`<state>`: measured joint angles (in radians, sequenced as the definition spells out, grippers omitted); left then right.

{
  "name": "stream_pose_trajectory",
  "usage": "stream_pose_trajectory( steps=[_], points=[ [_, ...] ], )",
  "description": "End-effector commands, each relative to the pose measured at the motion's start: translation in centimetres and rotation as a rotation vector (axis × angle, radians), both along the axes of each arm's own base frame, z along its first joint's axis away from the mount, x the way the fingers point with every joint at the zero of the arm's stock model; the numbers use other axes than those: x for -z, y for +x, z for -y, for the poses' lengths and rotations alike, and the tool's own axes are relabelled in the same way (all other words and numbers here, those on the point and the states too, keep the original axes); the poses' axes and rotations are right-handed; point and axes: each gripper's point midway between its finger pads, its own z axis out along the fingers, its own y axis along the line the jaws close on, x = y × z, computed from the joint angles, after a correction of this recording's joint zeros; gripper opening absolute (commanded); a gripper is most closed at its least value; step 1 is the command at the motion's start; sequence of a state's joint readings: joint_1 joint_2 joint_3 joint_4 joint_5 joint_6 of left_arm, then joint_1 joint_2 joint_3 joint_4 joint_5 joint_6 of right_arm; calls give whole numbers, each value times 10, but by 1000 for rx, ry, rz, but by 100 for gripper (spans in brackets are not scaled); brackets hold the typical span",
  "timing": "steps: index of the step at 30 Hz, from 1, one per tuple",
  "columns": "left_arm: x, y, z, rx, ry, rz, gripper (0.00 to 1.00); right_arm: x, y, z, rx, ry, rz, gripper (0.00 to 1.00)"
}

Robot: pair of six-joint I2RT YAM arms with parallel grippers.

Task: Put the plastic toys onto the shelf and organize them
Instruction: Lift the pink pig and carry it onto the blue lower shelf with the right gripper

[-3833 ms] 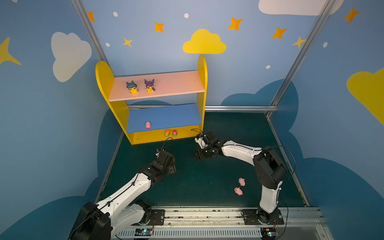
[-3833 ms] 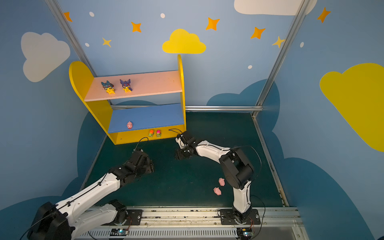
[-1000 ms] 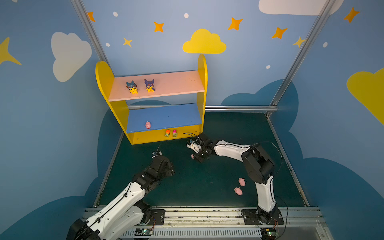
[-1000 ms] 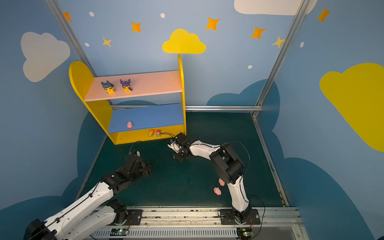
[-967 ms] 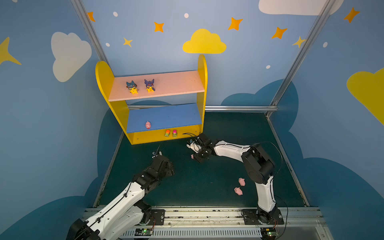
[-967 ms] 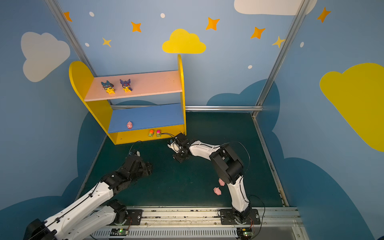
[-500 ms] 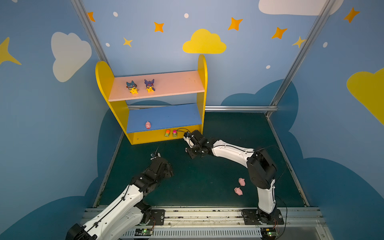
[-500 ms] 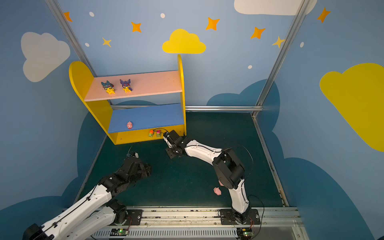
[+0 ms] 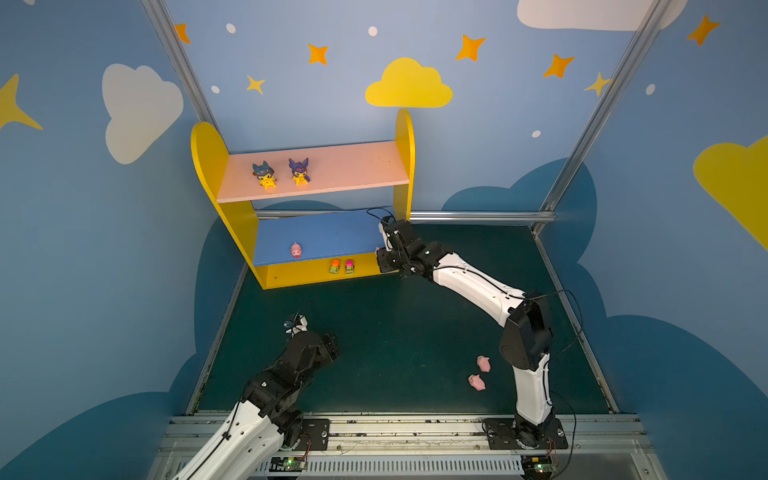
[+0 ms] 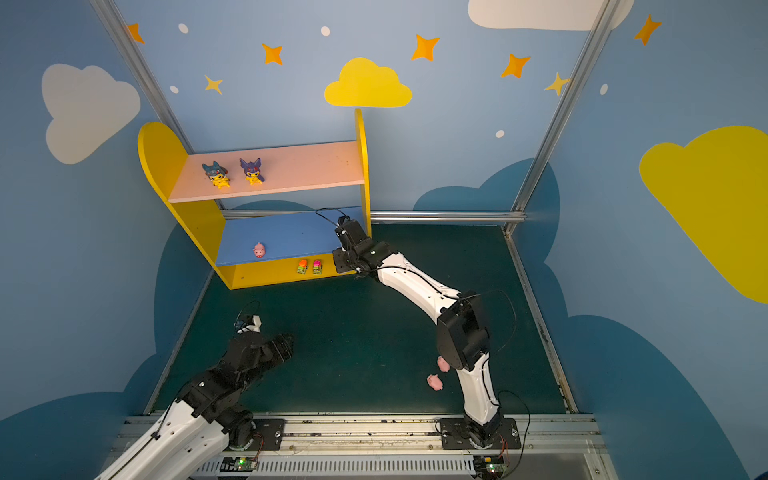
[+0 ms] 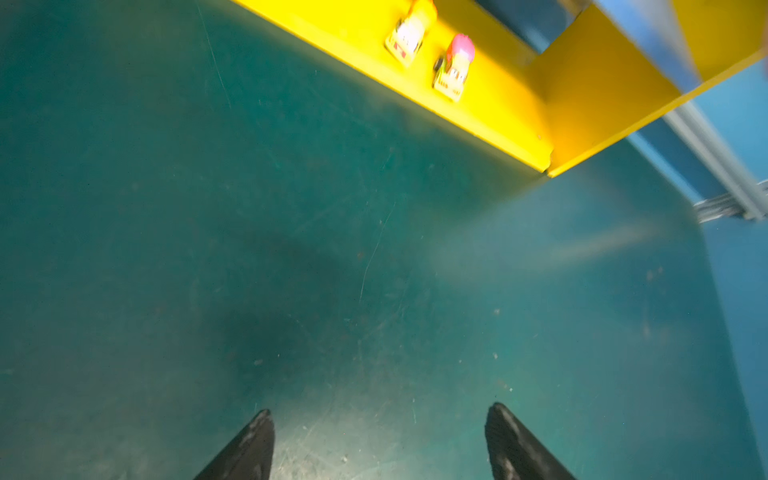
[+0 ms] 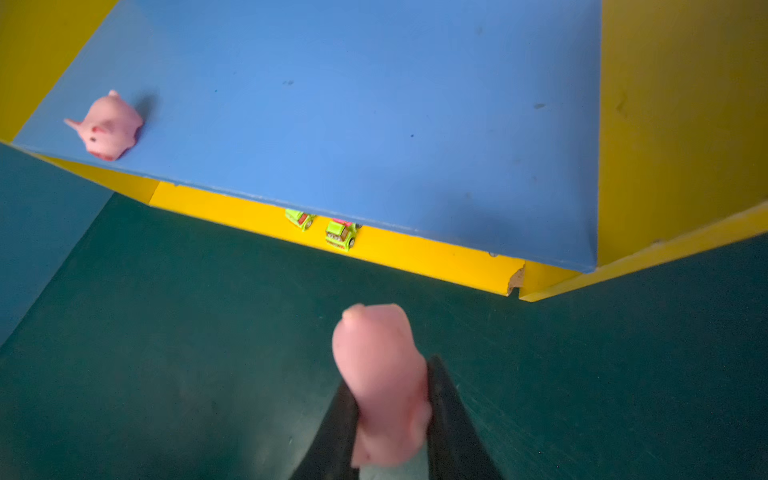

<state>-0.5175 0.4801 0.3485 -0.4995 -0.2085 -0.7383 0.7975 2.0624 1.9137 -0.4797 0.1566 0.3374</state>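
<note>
The shelf (image 9: 208, 153) stands at the back left. On its pink upper board are two hooded yellow figurines (image 9: 264, 174) (image 9: 300, 170). One pink pig (image 9: 295, 250) lies on the blue board (image 12: 374, 104), and two small cars (image 9: 335, 266) (image 9: 349, 266) sit on the yellow base. My right gripper (image 12: 390, 374) is shut on another pink pig (image 12: 378, 365), just off the blue board's right front corner. Two more pigs (image 9: 483, 363) (image 9: 476, 382) lie on the mat by the right arm's base. Low over the front-left mat, my left gripper (image 11: 380, 415) is open and holds nothing.
A dark green mat (image 9: 395, 324) covers the floor, with blue painted walls on three sides and a metal rail (image 9: 478, 216) along the back. The shelf's right side panel (image 12: 673, 124) stands close beside my right gripper. The arms' base rail (image 9: 395, 432) runs along the front.
My right gripper has carried its pig from the mat in front of the shelf up and back to the blue board's right end. The left arm has drawn back toward the front.
</note>
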Motion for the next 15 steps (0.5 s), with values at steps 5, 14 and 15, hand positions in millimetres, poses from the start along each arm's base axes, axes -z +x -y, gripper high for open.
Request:
stream_pose_trajectory(
  steps=[5, 14, 15],
  points=[
    [-1, 3, -5, -26, 21, 4, 80, 10, 30, -1, 86, -2, -1, 24],
    [-8, 9, 0, -13, 26, 10, 80, 8, 63, -5, 124, 28, 20, 24],
    [-10, 10, 0, -12, 27, 12, 80, 8, 67, -5, 127, 34, 17, 24]
  ],
)
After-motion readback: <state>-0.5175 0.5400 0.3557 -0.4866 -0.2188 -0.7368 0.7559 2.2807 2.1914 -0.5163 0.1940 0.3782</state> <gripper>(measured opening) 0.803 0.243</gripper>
